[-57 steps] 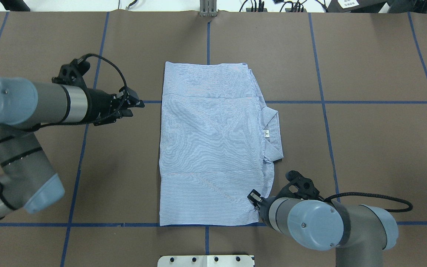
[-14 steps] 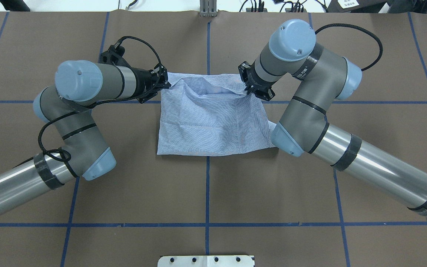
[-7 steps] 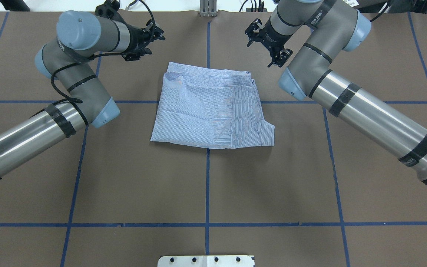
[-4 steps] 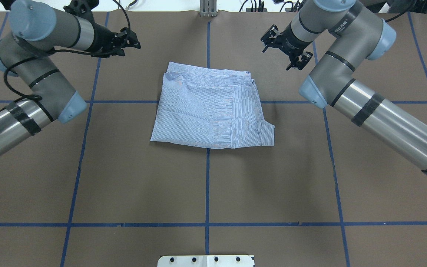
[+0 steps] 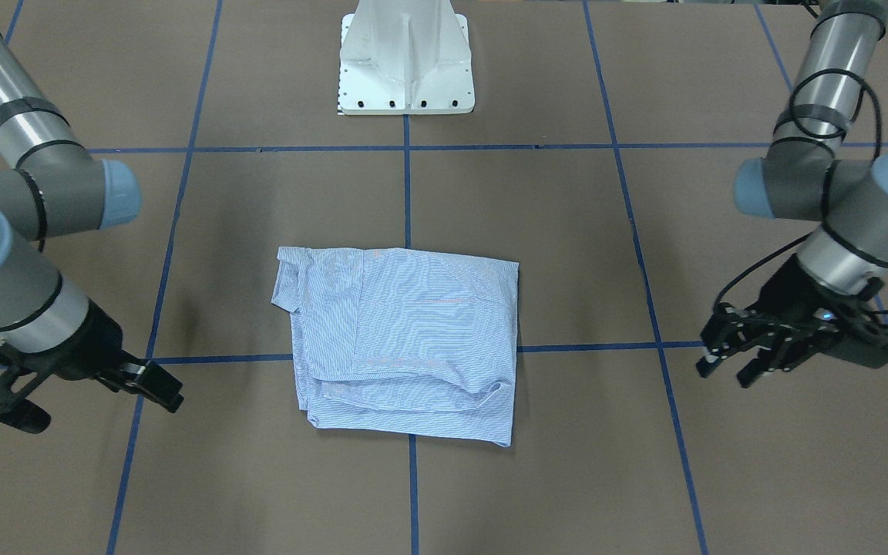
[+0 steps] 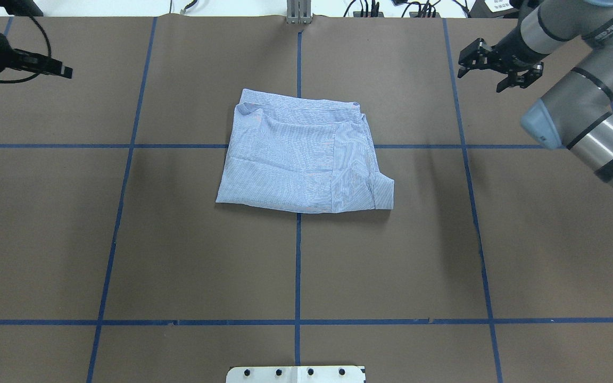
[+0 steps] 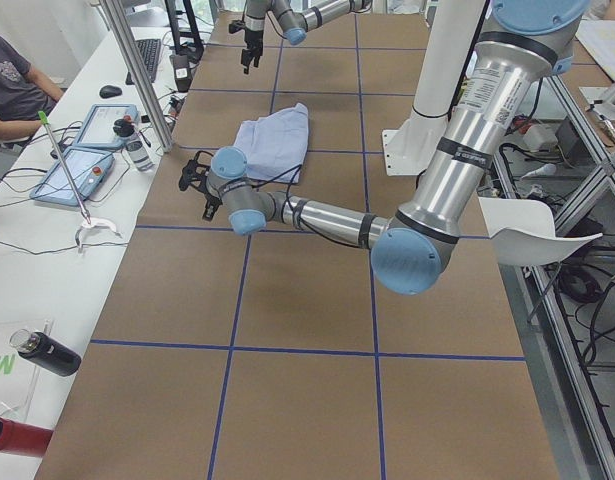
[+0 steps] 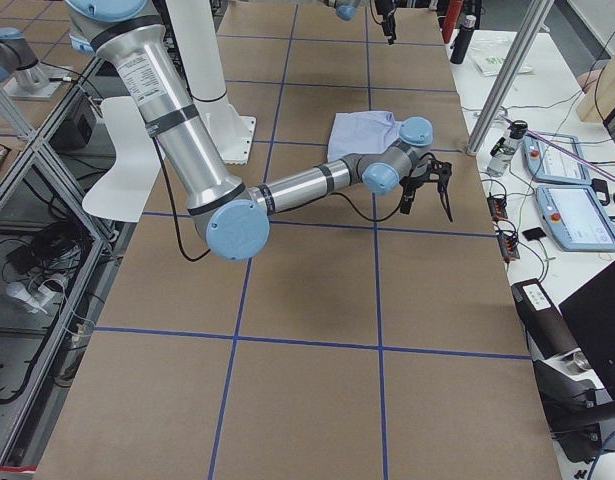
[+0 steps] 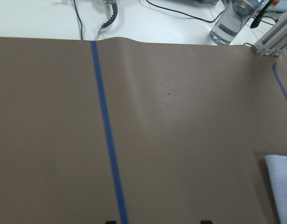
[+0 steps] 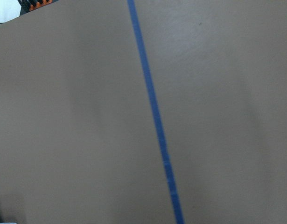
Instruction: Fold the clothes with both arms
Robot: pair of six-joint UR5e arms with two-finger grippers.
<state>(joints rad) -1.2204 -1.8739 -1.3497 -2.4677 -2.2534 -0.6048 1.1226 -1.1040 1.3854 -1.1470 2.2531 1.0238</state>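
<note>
Shirt (image 6: pixel 304 154) now folded in half, no longer gripped. Left gripper (image 5: pixel 724 374) and right gripper (image 6: pixel 481 77), jaws parted, have drawn outward, well apart from it.

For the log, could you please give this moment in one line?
shirt: folded; left end effector: open, clear; right end effector: open, clear

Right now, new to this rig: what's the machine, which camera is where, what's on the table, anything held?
Two robot arms, each ending in a two-finger gripper. Pictures: one faces the robot, one looks down from behind it, two look along the table from its ends, and one camera sits on each wrist. A folded shirt lies mid-table. The left gripper and right gripper hang open, clear of it, holding nothing.
</note>
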